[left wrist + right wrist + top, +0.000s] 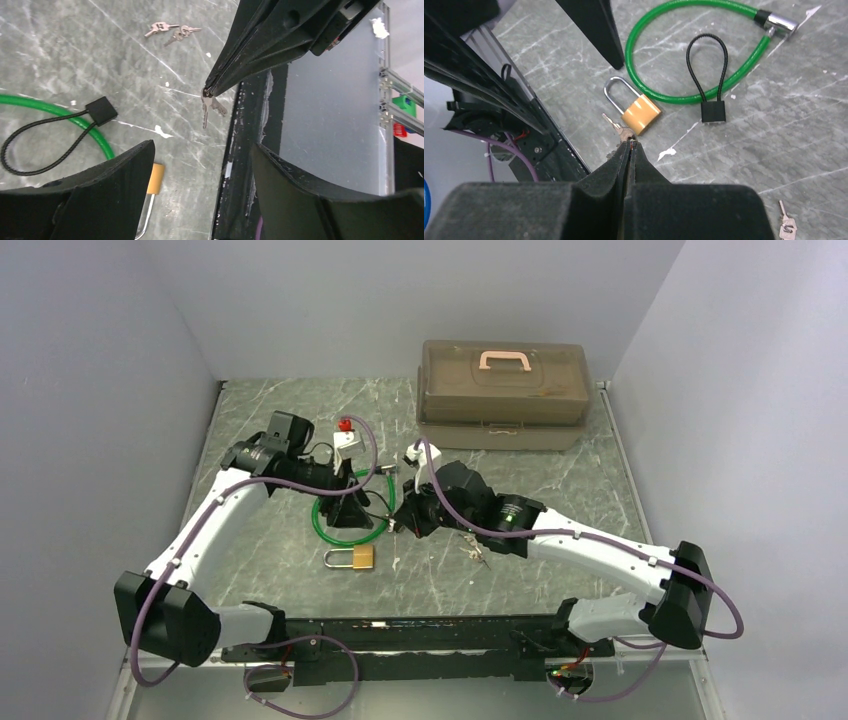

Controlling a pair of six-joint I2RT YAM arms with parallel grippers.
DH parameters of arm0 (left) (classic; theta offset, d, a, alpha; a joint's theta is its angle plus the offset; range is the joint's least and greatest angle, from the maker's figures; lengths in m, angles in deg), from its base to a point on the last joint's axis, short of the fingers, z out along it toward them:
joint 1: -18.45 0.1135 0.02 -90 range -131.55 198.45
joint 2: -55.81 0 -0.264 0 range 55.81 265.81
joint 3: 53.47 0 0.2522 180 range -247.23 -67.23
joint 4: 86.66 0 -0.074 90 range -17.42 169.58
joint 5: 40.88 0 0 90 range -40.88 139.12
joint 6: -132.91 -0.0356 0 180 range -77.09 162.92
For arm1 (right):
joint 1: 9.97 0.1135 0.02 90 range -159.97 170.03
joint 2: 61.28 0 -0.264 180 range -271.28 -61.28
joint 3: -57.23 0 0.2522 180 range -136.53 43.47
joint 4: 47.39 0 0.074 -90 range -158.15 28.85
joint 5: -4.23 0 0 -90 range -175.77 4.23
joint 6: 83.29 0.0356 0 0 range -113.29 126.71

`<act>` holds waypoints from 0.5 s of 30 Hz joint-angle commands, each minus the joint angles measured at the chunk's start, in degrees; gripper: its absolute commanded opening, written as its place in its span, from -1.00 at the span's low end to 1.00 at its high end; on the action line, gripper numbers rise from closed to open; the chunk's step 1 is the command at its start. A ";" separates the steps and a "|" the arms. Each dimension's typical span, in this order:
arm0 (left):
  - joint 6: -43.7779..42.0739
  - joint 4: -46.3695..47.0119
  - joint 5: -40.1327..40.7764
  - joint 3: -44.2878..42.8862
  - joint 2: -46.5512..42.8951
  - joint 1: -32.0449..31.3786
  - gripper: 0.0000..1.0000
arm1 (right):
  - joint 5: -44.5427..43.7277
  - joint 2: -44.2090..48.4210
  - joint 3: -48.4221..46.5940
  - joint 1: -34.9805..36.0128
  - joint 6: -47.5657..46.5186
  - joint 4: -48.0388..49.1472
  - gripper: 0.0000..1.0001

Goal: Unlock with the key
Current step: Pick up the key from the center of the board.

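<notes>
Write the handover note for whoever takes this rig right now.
Right hand: shut on the key, the little bunch hanging from its fingertips.
Left hand: open, empty, pointed at the key.
Brass padlock: lying flat, shackle looks closed, just past the key in the right wrist view.
Done: key picked up.
Left: fit the key into a lock, likely the padlock, and turn it.

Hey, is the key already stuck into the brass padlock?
No, in the left wrist view the key hangs from the shut tips of the right hand, apart from the brass padlock.
</notes>
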 commanded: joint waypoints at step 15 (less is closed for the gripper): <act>4.54 7.95 0.86 2.05 -5.64 -4.75 0.24 | -5.64 1.52 -6.25 4.18 -0.10 0.39 -1.00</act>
